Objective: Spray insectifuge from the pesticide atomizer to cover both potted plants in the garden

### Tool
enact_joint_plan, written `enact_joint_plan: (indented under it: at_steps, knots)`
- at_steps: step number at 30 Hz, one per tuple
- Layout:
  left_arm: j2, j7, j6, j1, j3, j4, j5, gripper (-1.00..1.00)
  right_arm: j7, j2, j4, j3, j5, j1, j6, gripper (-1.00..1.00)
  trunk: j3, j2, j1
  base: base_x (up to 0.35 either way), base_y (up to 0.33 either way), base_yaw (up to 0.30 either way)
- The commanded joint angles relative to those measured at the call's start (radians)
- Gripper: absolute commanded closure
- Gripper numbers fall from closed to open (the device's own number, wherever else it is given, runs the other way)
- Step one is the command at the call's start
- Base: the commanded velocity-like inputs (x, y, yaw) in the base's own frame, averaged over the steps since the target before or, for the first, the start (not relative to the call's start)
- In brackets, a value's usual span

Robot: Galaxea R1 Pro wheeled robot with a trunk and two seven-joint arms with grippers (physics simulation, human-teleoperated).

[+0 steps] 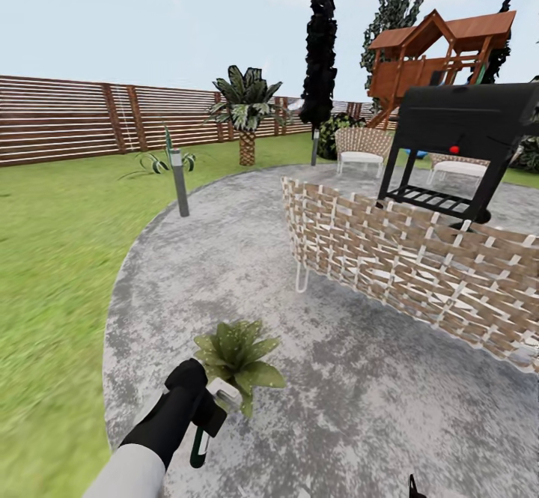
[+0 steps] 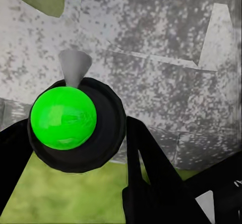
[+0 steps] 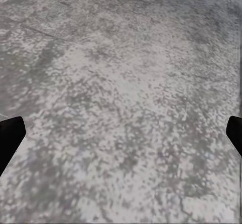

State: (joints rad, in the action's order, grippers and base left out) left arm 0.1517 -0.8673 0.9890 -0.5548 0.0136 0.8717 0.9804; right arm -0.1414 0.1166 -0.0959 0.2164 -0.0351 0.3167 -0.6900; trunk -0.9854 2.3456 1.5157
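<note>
A: Left gripper (image 1: 211, 407), jaws?

B: Clamped on the pesticide atomizer (image 1: 203, 429). In the head view the white part sat at the jaws and the dark green body hung below them, long axis roughly upright, tilted a little. The left wrist view showed a grey cone tip (image 2: 74, 67) sticking out past a bright green ball in a black collar, over the stone.

A: Which way to the plant?

B: One potted plant (image 1: 236, 353) was just beyond the jaws, ahead and slightly right, leaves touching or nearly overlapping the gripper in the head view. Couldn't see its pot. Specks on the leaves were too small to tell.

A: Right side?

B: Right gripper (image 3: 121, 133): jaws apart, dark tips at both frame edges, bare patio (image 1: 359, 378) between them. Left arm was plainly the nearer one.

A: Second plant?

B: Couldn't place it. Wicker seat (image 1: 419, 273) stood well apart, farther right.
</note>
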Motion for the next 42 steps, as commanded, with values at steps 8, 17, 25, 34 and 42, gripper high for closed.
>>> enact_joint_plan:
  at_steps: [8,17,25,34,42]
  knots:
    - [-0.006,-0.009,0.002,0.004,0.0,-0.029,0.014,1.0,-0.001,0.0,0.001,-0.002,-0.003,0.001,-0.003,-1.0,-0.001,0.0,0.0,0.016,-0.051,0.001]
    - [-0.035,0.043,0.0,0.025,-0.072,-0.032,0.015,1.0,-0.001,0.0,0.002,-0.002,-0.003,0.001,-0.002,-1.0,-0.001,0.0,0.0,0.0,0.0,0.0]
    - [0.0,0.06,0.002,0.014,-0.062,0.077,-0.015,1.0,-0.001,0.0,0.002,-0.002,-0.003,0.001,-0.002,-1.0,-0.001,0.0,0.0,0.0,0.0,0.0]
    - [-0.029,0.072,-0.071,0.026,-0.064,0.084,-0.001,1.0,-0.001,0.0,0.002,-0.002,-0.003,0.0,-0.002,-1.0,-0.001,0.0,0.0,0.0,0.0,0.0]
    - [-0.041,0.12,-0.073,0.037,-0.057,0.066,-0.007,1.0,-0.001,0.0,0.002,-0.002,-0.003,0.0,-0.002,-1.0,-0.001,0.0,0.0,0.0,0.0,0.0]
